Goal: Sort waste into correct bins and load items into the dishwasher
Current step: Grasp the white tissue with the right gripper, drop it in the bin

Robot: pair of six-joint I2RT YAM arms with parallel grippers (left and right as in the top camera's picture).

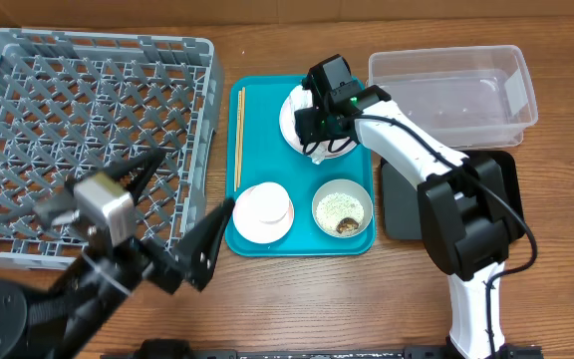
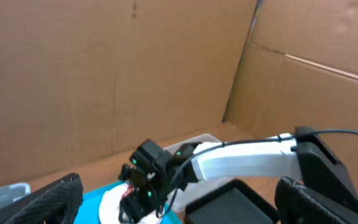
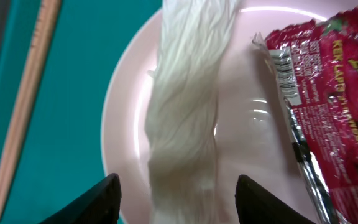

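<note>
Your right arm reaching in from five o'clock toward twelve, wrist bent downward, right gripper (image 3: 178,188) with fingers parted, your left arm low at seven o'clock, left gripper (image 1: 195,178) angled toward two o'clock, fingers spread wide

Our right arm (image 1: 407,140) is white with black joints, a black cable (image 1: 514,214) and green lights (image 1: 351,99); our left gripper (image 1: 197,178) has black textured fingers (image 2: 48,199).

so the right hand (image 3: 179,202) hangs partly open over the napkin (image 3: 188,93) on the pink plate (image 3: 129,124), red wrapper (image 3: 334,93) just beside it
</note>
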